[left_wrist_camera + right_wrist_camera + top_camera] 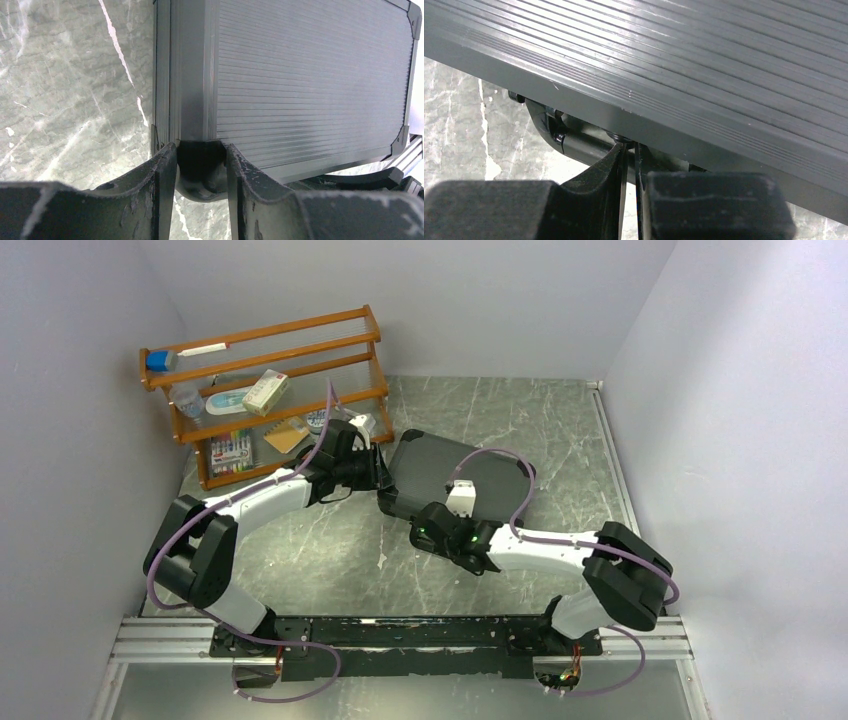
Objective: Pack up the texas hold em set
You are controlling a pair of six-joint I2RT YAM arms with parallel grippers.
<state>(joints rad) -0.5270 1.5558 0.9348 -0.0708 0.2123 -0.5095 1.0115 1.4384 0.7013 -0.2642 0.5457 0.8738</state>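
The black ribbed case [455,468] lies closed on the marble table, slightly tilted. My left gripper [381,478] is at its left corner; in the left wrist view the gripper [200,152] is shut on the rounded black corner cap of the case [310,85]. My right gripper [428,523] is at the case's near edge. In the right wrist view it [630,150] is shut, its tips under the case [699,60] rim by the black handle [574,145]. Chips, card decks and button tokens are hidden.
An orange wooden rack [290,348] with small boxes, pens and a cup stands at the back left, close behind my left gripper. Grey walls close in on the left, back and right. Bare marble table [330,550] lies in front of the case.
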